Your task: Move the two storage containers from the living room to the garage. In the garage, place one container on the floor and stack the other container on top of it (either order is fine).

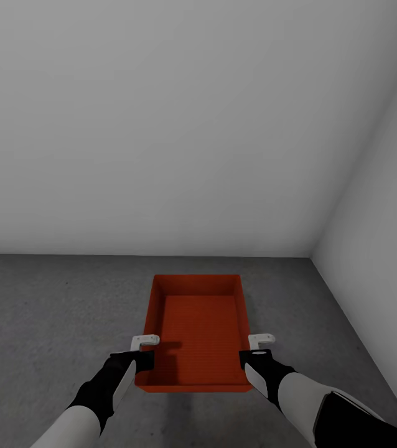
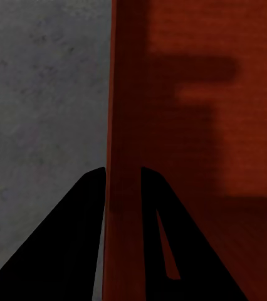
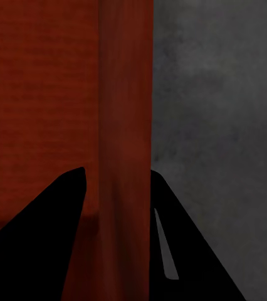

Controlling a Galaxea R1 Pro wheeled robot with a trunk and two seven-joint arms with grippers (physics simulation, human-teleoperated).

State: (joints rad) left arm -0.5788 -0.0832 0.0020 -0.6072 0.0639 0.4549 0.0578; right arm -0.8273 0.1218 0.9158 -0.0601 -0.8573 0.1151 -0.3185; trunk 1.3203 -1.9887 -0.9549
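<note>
One orange-red storage container [image 1: 198,323], open-topped, empty and finely ribbed, lies lengthwise in front of me over the grey concrete floor [image 1: 49,311] of the garage. My left gripper [image 1: 141,356] is shut on its left long wall near the close end, and my right gripper [image 1: 253,354] is shut on the right wall opposite. In the left wrist view my left gripper [image 2: 122,170] has one black finger on each side of the red wall [image 2: 124,94]. The right wrist view shows my right gripper [image 3: 118,172] clamped the same way on the other wall [image 3: 124,94]. I cannot tell whether the bin rests on the floor or hangs just above it.
A plain white wall [image 1: 161,124] stands a short way beyond the bin. A second white wall [image 1: 385,218] runs along the right and meets it in a corner. Bare concrete stretches to the left and around the bin.
</note>
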